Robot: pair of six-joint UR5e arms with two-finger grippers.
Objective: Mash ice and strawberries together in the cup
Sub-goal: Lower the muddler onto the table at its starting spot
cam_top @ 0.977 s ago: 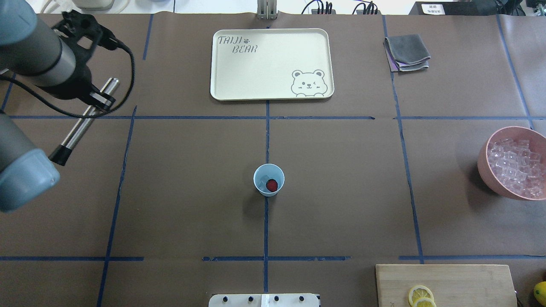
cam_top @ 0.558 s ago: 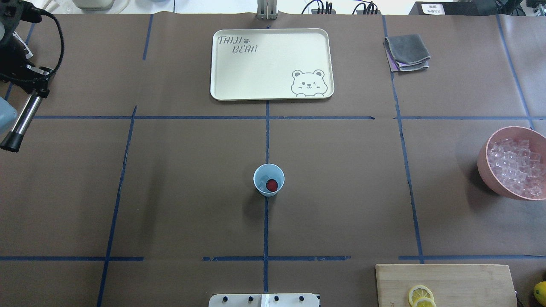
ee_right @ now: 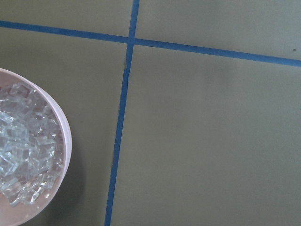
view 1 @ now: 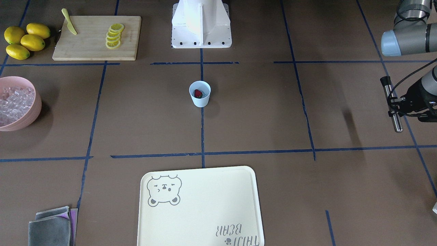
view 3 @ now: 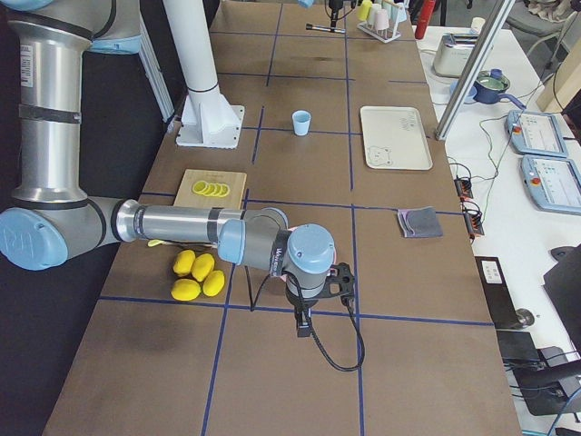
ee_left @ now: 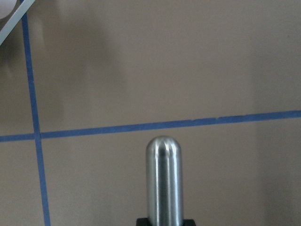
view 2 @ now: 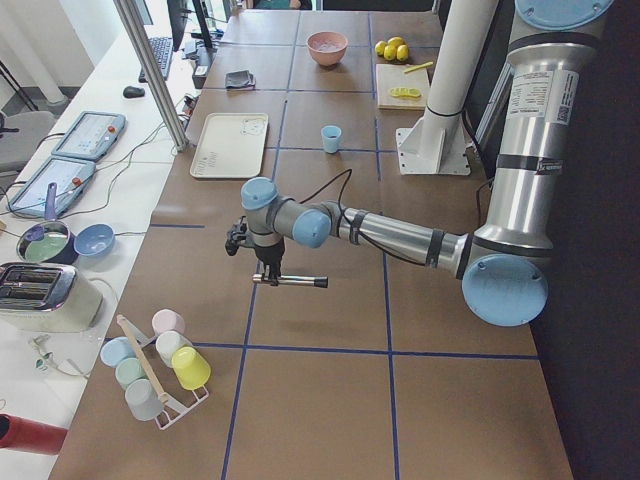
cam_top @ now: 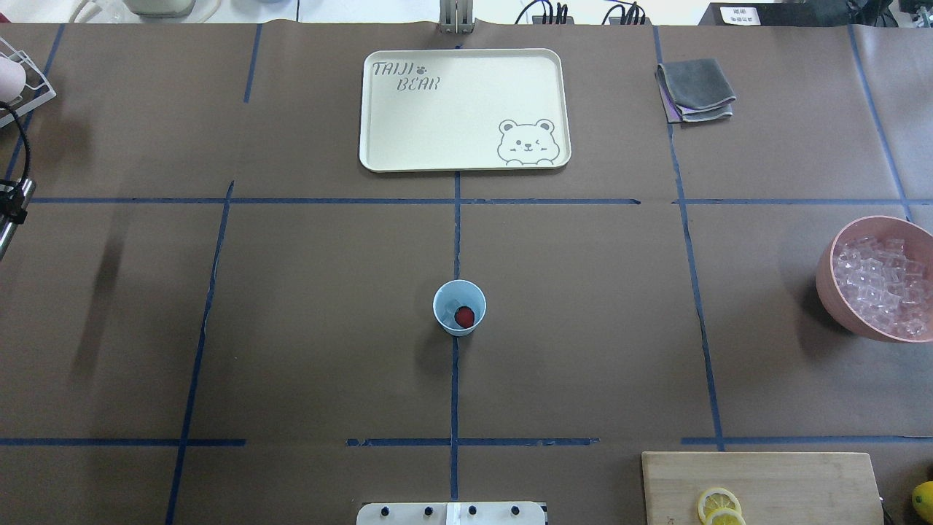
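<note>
Left gripper (view 1: 393,102) is seen clamped across a steel rod (view 1: 396,121), jaws closed on the shaft; the rod is held roughly level and clear of the table (view 1: 259,112), out at the robot's left end. The rod's black-capped end is pointed toward the robot's side; its rounded bare end is seen in the left wrist view over brown paper and blue tape lines.

Right gripper (view 3: 304,320) is caught only in the side view from the robot's right, pointed down over the table, just beside the whole lemons (view 1: 25,40) – whether it is open or closed cannot be told. No fingers are shown in its wrist view, only the pink bowl (view 1: 34,109) at the edge, filled with spare ice cubes (view 1: 13,102).

The cup (view 1: 200,97) is stood upright on the centre tape line, between the robot's base and the cream bear tray (view 1: 205,191) – well apart from both grippers. The strawberry piece (view 1: 198,93) is lying inside the cup; pale ice (cam_top: 452,304) is seen beside it on the cup's floor.

Further out: a wooden board (view 1: 88,41) carrying lemon slices (view 1: 114,35) and a yellow knife (view 1: 69,21); folded grey cloths (view 1: 51,229) at the far corner; a rack of coloured cups (view 2: 155,365) near the left arm's end of the table.
</note>
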